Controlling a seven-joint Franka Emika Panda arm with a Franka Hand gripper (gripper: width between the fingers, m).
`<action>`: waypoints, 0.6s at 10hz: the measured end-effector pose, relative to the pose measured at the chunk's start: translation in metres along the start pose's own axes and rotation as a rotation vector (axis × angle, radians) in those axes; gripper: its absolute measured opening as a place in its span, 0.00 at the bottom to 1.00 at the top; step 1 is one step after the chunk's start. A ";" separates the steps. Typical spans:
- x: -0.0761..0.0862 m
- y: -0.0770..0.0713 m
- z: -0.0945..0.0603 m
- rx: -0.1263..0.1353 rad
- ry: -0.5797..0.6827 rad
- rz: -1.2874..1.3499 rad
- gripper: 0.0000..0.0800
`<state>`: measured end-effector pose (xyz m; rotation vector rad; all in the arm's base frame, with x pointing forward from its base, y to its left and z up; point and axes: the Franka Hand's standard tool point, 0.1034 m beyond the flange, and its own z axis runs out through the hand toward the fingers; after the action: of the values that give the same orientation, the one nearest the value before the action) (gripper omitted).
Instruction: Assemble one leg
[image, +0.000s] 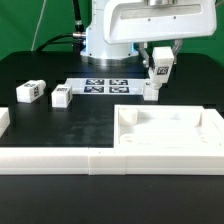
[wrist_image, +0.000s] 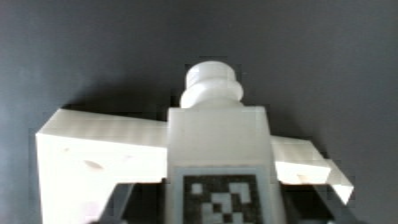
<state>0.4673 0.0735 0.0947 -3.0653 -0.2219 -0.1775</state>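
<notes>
Closest to the exterior camera was a long white rail (image: 60, 160) along the table's front edge. The big white tray-like part (image: 200, 140) sat right behind it on the exterior view's right. Between the rail and the marker board (image: 105, 86) further back was a good stretch of bare black table (image: 60, 125). A small tagged block (image: 28, 92) and a second block (image: 62, 96) lay toward the exterior view's left, well clear of the arm. The gripper (image: 160, 68) pointed straight down, clamped on the leg (image: 153, 88). It was held upright right by the tray-like part's far left corner in the exterior view. Couldn't tell if the leg touched anything underneath.

Wrist view: the leg (wrist_image: 217, 140) filled the middle, tag facing the camera, rounded peg end pointing away. Dark fingers (wrist_image: 128, 205) pressed on both sides of it. Below it sat a raised-rim corner of the tray-like part (wrist_image: 89, 150), with dark table all round.
</notes>
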 end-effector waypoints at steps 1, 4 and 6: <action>0.000 0.000 0.000 0.000 0.000 0.000 0.36; 0.037 -0.012 -0.003 0.012 0.043 -0.020 0.36; 0.073 -0.020 -0.005 0.023 0.088 -0.016 0.36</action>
<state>0.5357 0.1033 0.1095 -3.0248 -0.2411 -0.3075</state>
